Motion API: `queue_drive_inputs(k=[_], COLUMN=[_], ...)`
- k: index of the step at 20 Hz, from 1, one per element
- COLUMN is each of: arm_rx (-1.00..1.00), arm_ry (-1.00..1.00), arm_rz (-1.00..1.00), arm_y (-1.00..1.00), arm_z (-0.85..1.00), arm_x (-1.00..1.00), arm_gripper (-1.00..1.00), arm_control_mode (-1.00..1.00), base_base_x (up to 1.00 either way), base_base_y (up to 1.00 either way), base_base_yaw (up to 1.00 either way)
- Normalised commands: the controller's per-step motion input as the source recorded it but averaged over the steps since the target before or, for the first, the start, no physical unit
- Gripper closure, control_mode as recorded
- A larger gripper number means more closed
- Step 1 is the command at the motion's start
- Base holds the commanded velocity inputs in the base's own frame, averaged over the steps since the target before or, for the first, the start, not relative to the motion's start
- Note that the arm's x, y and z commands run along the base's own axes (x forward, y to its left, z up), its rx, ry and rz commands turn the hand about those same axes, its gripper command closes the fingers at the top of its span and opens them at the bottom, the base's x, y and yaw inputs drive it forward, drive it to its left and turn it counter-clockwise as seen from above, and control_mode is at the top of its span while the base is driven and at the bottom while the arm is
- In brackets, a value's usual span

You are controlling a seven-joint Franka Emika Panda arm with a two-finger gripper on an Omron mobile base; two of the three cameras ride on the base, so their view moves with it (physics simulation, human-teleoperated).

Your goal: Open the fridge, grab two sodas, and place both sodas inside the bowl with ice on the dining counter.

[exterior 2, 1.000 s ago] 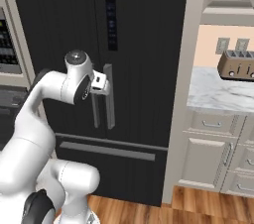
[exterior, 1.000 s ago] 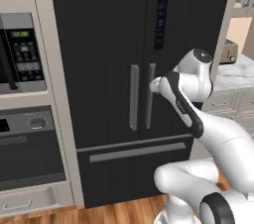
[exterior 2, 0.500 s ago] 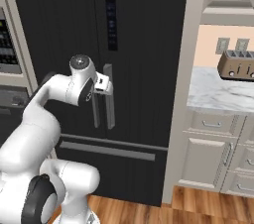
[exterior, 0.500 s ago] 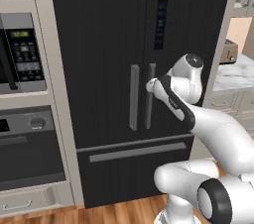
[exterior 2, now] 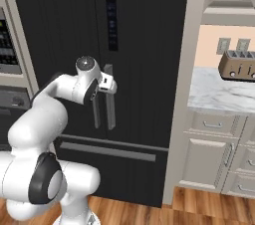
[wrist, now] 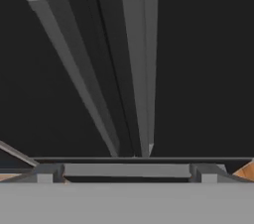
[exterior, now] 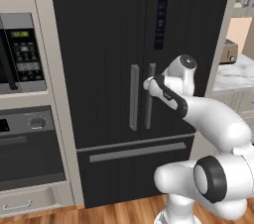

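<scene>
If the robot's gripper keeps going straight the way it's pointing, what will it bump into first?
Probably the fridge's right door handle. The open gripper points at the two grey bars, roughly lined up with the right one. How close it is, is hard to judge.

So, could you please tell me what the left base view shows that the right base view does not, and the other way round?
The left base view shows more of the microwave and the oven in the beige column beside the fridge. The right base view shows more of the toaster on a marble counter above the pale cabinets. Both share the shut black fridge, its two grey bar handles, its bottom drawer, and the arm with its claw at the handles.
</scene>
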Motion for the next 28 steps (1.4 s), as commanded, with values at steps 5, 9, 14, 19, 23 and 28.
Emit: queue_drive_inputs(k=[5,9,14,19,23,28], arm_rx=[0.00,0.01,0.02,0.02,0.03,0.02], arm_ry=[-0.04,-0.04,-0.02,0.00,0.00,0.00], arm_rz=[-0.02,-0.02,-0.02,-0.01,0.00,0.00], arm_y=[0.00,-0.04,-0.02,0.00,-0.04,-0.07], arm_z=[-0.12,-0.09,-0.06,-0.04,-0.05,-0.03], arm_x=[0.30,0.30,0.34,0.38,0.33,0.37], arm_gripper=[-1.00,-1.00,-1.00,-1.00,-1.00,-1.00], arm_control_mode=[-1.00,-1.00,-1.00,-1.00,-1.00,-1.00], base_base_x=[0.00,0.00,0.00,0.00,0.00,0.00], base_base_y=[0.00,0.00,0.00,0.00,0.00,0.00], base_base_yaw=[0.00,0.00,0.00,0.00,0.00,0.00])
